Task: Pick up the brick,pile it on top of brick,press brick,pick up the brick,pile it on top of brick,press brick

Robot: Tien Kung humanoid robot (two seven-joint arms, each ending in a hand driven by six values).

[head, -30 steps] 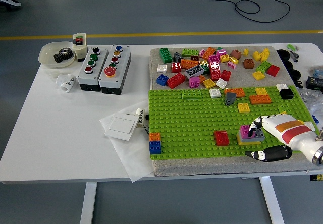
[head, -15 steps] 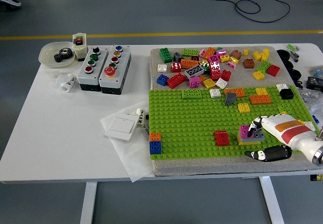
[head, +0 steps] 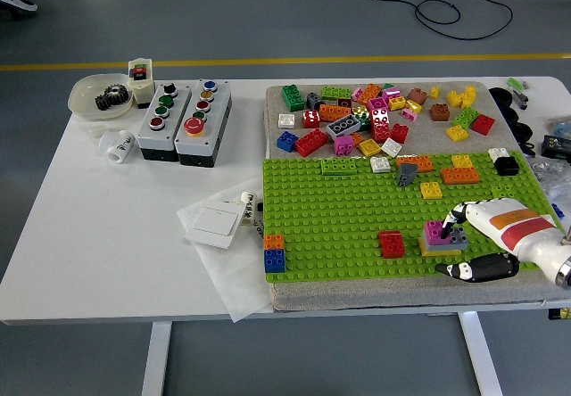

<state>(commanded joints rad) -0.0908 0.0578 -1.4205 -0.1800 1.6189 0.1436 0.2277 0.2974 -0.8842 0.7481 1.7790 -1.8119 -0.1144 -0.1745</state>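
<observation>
**Operator:** Head view only on my end. Right hand (head: 464, 240) comes in from the near right corner, over the near right part of the green baseplate (head: 339, 209). Its fingers (head: 451, 230) are curled narrow down onto the brick stack (head: 441, 239), with the thumb (head: 464, 272) lying low on the near side, apart from the stack.

**Second:** What is the stack made of?

**Operator:** I see a magenta brick (head: 434, 231) on top of a wider grey one, sitting on a flat yellow piece on the baseplate. Fingertips are at the right part of the magenta brick; I can't tell whether they grip it or only rest on it.

**Second:** Other bricks nearby?

**Operator:** Just left of the stack, a red brick (head: 391, 243) stands alone on the plate. At the plate's near left edge an orange brick sits on a blue brick (head: 275, 255). Farther back on the plate are an orange brick (head: 459, 176), a yellow one (head: 431, 190) and a small grey one (head: 407, 174). Behind the plate, a loose heap of mixed bricks (head: 375, 115) lies on the grey mat (head: 294, 300).

**Second:** Left side of the table?

**Operator:** Two button boxes (head: 183, 119) at the far left, a bowl holding a black gear (head: 114, 97) beside them, and a white switch plate (head: 214, 225) on a paper sheet near the baseplate's left edge.
</observation>
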